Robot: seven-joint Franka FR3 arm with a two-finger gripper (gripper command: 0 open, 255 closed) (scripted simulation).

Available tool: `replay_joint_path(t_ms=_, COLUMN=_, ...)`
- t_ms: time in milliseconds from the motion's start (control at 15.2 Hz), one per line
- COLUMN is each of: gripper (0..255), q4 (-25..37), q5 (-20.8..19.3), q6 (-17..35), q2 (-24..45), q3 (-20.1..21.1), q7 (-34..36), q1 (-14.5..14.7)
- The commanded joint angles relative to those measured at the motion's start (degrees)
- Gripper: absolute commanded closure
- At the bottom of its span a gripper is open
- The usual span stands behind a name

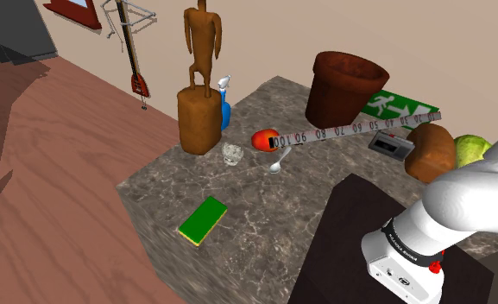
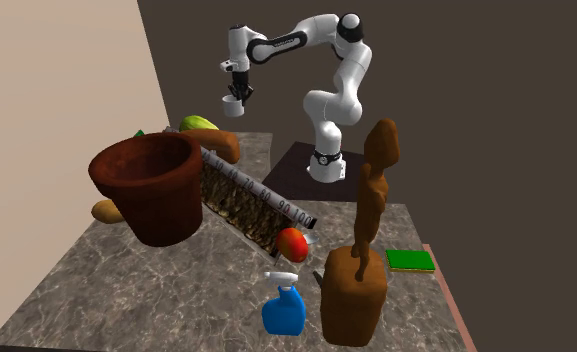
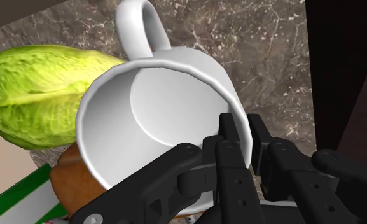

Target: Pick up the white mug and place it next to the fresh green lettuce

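Marbled grey-brown tabletop (image 3: 258, 51) lies beneath the mug (image 3: 156, 108), a plain glossy white cup with a looped handle (empty inside), held up in the air near the green lettuce (image 3: 35, 95). The black pincer (image 3: 239, 137) pinches its rim wall, one finger inside the cup and one outside.

White mug (image 3: 151, 109) rim clasped in gripper (image 3: 242, 137), green lettuce (image 3: 37, 95) beyond, marbled countertop (image 3: 252, 38)

You see a brown wood floor (image 1: 66, 147), a tan wall (image 1: 273, 34) behind, and a grey stone table top (image 1: 255, 229).
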Motion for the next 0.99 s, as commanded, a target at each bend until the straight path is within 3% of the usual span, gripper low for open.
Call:
replay_joint_path(t_ms=0, gripper=255, q4=-0.7, q5=-0.9, q6=1.3, q2=0.0, q3=-1.4, q7=0.3, q1=0.3)
replay_joint_path(t_ms=924, gripper=255, q4=-4.9, q5=-7.6, q6=9.8, q2=0.5, q3=-11.6, q7=3.0, q1=3.9)
